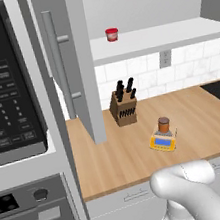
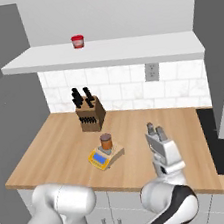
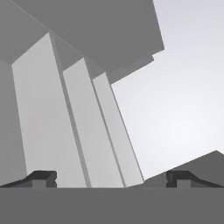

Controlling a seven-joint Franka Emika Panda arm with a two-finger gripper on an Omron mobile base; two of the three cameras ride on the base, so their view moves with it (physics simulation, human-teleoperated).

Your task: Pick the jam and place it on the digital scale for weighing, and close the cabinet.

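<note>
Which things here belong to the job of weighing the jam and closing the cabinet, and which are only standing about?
Belong to the job:
- jam, standing on the digital scale
- cabinet, door open
- gripper, open

Standing about:
- knife block
- red jar on the shelf
- microwave

Two jars (image 1: 163, 125), one scale (image 1: 163, 141)

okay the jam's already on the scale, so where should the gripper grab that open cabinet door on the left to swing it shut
Judging from the base views, take the cabinet door by its long vertical silver bar handle, near mid-height. The door stands swung out toward the robot, so the bar faces left toward the microwave; come in from that side with the gripper fingers straddling the bar horizontally.
</note>
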